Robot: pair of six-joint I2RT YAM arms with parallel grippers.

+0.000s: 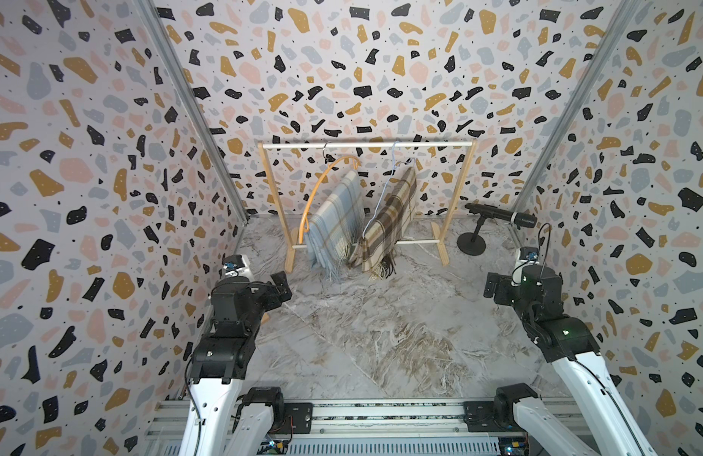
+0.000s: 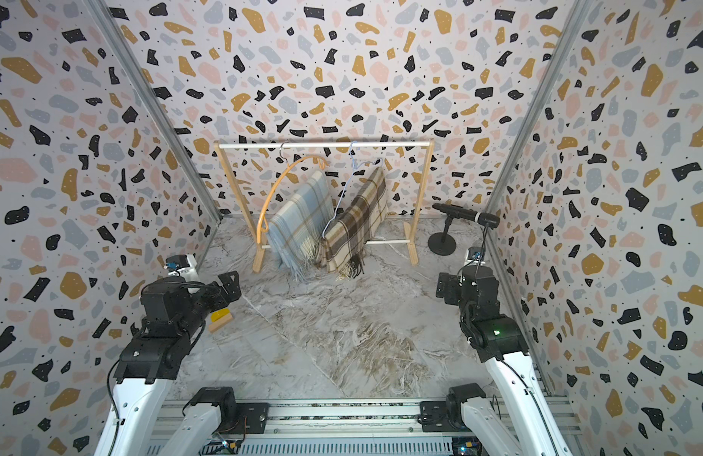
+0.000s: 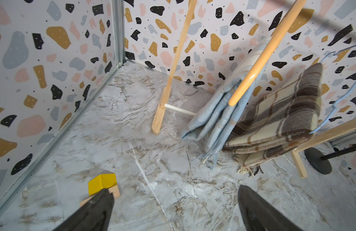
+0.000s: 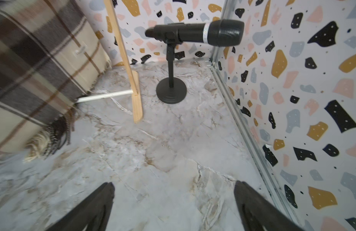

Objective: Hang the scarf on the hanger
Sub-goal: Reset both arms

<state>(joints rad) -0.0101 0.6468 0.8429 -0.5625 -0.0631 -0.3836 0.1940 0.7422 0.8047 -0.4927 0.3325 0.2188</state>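
Beneath rack, blue scarf drapes orange hanger, slanting down. Left hand nearer than right hand; both gape empty.

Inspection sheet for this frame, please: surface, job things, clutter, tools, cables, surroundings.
Surface: marble-look table, flat.
Job's things: blue scarf on orange hanger, brown scarf on wire hanger; both hang from the rack, fringes reaching the table.
Clutter: yellow block by the left arm; microphone on a stand, far right corner.
Tools: left tool and right tool open, empty.
Cables: arm cables, clear of the rack.
Surroundings: terrazzo walls on three sides.
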